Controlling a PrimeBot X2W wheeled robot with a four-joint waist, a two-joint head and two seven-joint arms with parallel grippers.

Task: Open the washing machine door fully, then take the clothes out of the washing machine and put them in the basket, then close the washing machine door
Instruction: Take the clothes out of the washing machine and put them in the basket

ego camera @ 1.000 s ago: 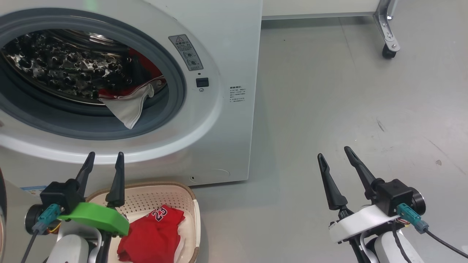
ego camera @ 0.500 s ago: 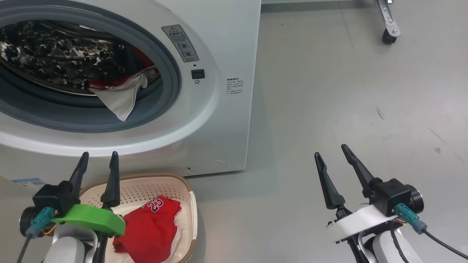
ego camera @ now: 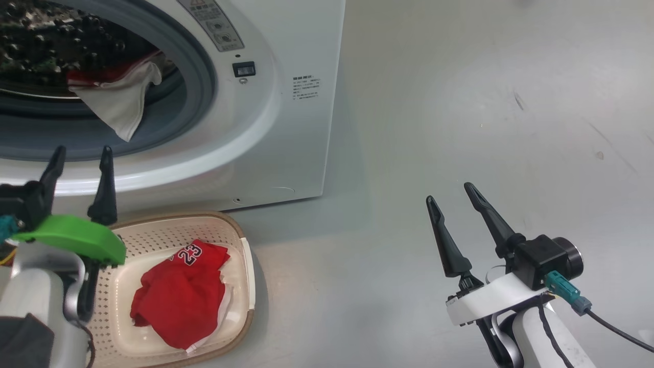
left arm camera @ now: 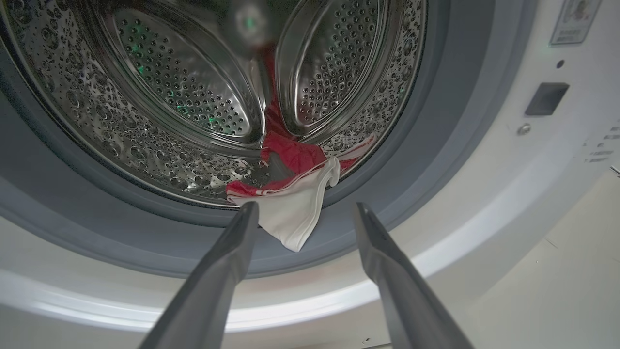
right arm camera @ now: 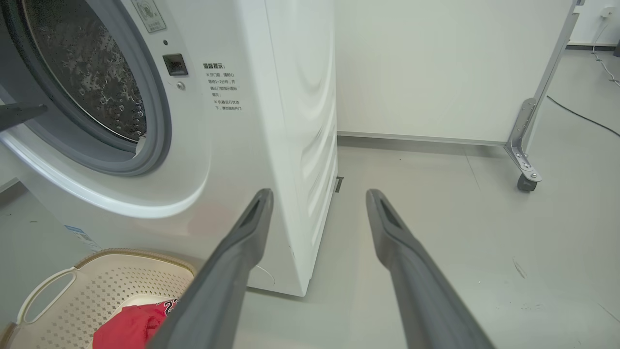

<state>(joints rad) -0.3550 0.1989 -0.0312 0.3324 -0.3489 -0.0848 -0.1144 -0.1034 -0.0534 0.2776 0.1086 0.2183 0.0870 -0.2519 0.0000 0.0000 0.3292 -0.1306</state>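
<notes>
The washing machine [ego camera: 286, 128] stands at the upper left with its round opening uncovered; the washing machine door is out of view. Clothes [ego camera: 120, 102], white fabric with red behind it, hang over the grey rubber ring. In the left wrist view these clothes [left arm camera: 295, 218] lie at the drum's [left arm camera: 169, 97] front lip, just beyond my open left gripper [left arm camera: 305, 206]. My left gripper [ego camera: 82, 153] points up at the opening's lower rim, above the basket's [ego camera: 245, 276] back left corner. A red garment [ego camera: 179, 296] printed 23 lies in the basket. My right gripper [ego camera: 448, 192] is open over bare floor.
In the right wrist view, the machine's side panel [right arm camera: 300, 121] is left of my open right gripper [right arm camera: 319, 194], and the basket [right arm camera: 121, 286] sits at its foot. A metal frame leg on a caster [right arm camera: 525, 179] stands far right before a white wall panel, with a cable beyond it.
The head camera has moved, shifting the whole picture up and left. Against the machine's front, my left gripper's tips stand a little higher, at the opening's lower rim. Both grippers stay open.
</notes>
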